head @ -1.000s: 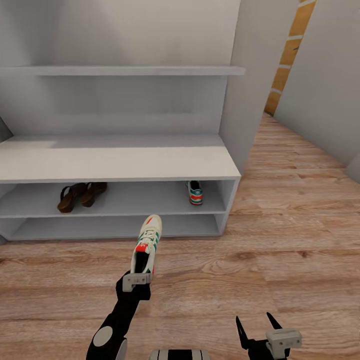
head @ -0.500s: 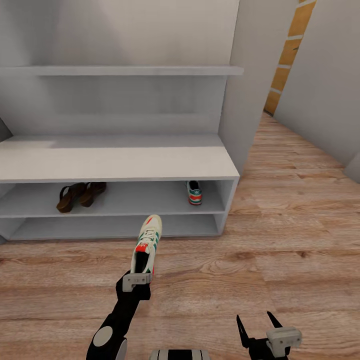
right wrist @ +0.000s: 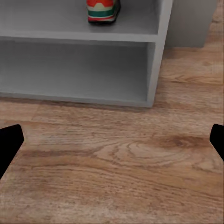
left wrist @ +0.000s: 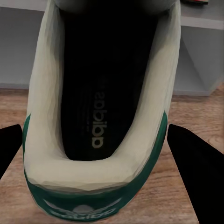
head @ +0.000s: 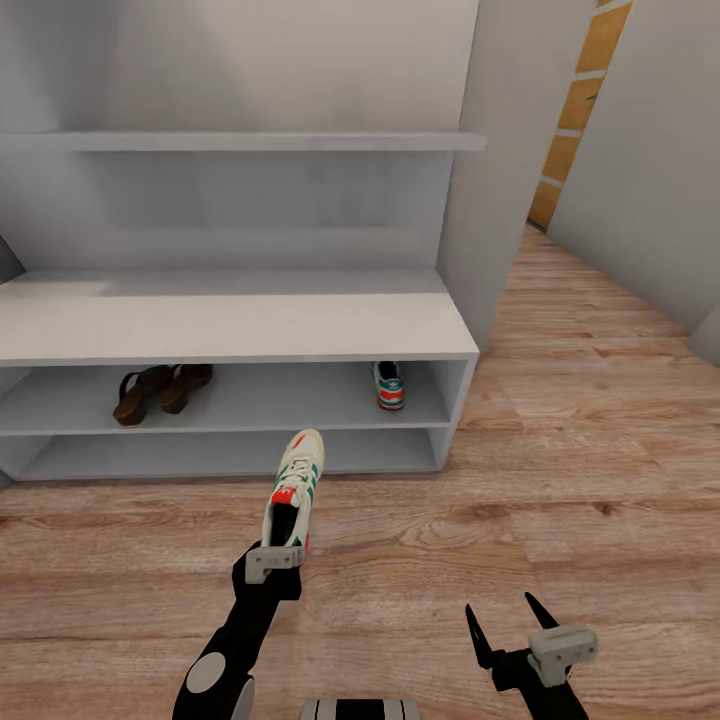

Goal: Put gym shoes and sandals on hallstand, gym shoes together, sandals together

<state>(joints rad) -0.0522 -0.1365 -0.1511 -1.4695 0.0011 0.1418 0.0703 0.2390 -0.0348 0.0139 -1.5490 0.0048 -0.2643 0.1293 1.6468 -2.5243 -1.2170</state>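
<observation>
My left gripper (head: 273, 560) is shut on the heel of one gym shoe (head: 293, 487), a white sneaker with green stripes. It hangs above the corridor floor (head: 560, 480), toe towards the hallstand (head: 230, 320). The left wrist view looks into this gym shoe (left wrist: 100, 107), with a dark finger at each side. The other gym shoe (head: 389, 385) stands at the right end of the upper tier, heel outward, and is the gym shoe (right wrist: 102, 10) in the right wrist view. Both brown sandals (head: 140, 394) (head: 186, 385) sit together at that tier's left. My right gripper (head: 505, 625) is open, low at the right.
The hallstand's lower tier (head: 230, 455) and thick flat top hold nothing. A grey wall panel (head: 500, 170) rises right of the rack. The corridor runs on to the right past it, between grey walls.
My right gripper has shifted slightly left and up. The left gripper and its shoe have stayed in place.
</observation>
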